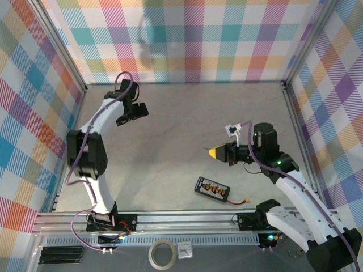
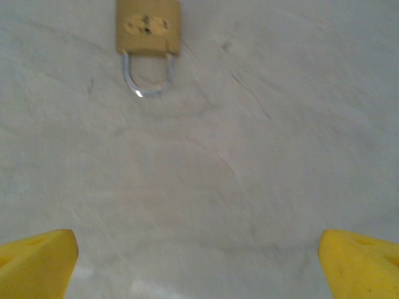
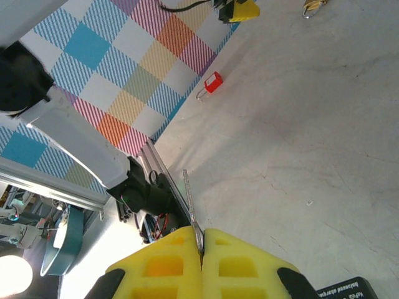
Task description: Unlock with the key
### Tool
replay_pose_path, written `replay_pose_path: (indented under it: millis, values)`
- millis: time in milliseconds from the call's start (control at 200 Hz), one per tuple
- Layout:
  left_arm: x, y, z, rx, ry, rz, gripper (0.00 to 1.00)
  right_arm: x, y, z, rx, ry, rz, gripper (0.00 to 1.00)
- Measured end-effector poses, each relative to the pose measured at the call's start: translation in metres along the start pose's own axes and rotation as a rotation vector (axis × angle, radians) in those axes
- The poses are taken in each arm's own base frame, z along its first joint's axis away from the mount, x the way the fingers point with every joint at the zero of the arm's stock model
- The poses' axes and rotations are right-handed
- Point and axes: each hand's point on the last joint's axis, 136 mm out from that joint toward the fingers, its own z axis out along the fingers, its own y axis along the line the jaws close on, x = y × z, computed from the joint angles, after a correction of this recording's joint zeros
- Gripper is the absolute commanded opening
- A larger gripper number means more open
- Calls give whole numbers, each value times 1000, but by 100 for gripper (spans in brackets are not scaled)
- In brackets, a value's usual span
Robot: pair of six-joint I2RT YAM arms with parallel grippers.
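Note:
My right gripper [image 3: 202, 242] is shut on the key [image 3: 191, 202], a thin silvery blade sticking out from between the yellow pads. In the top view this gripper [image 1: 215, 152] hangs above the table, right of centre, pointing left. The brass padlock [image 2: 148, 26] lies flat on the table with its steel shackle [image 2: 148, 78] towards my left gripper [image 2: 198, 265]. That gripper is open, its yellow fingers [image 2: 34, 265] wide apart with bare table between them, well short of the lock. In the top view the left gripper [image 1: 135, 112] is left of centre. The brass padlock [image 3: 313, 6] also lies at the top edge of the right wrist view.
A red padlock [image 3: 212, 82] lies by the left plaid wall. A black charger board [image 1: 211, 188] with a cable and yellow plug [image 1: 248, 200] sits near the front rail [image 1: 170, 218]. A tape roll [image 1: 161, 254] lies below the rail. Plaid walls enclose the table.

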Motion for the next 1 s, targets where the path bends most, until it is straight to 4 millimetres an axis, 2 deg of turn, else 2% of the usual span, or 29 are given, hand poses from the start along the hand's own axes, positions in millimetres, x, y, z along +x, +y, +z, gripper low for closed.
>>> replay_pose_path:
  millis: [160,265,380,515,765,1000]
  values:
    - [-31,22,53,-74,50,-55,90,4,8,-8,6,-12,-20,0]
    - [-39,32,83,-106,87,-77,89,5,11,-10,5,-13,-22,0]
    - [-39,40,102,-120,113,-94,89,7,10,-10,8,-7,-14,0]
    - [-43,39,109,-103,119,-105,89,10,6,-7,13,8,2,0]
    - [-66,25,110,-55,82,-109,88,11,1,-4,21,23,22,0]
    - [-63,28,116,-80,113,-104,85,11,0,-4,27,22,22,0]
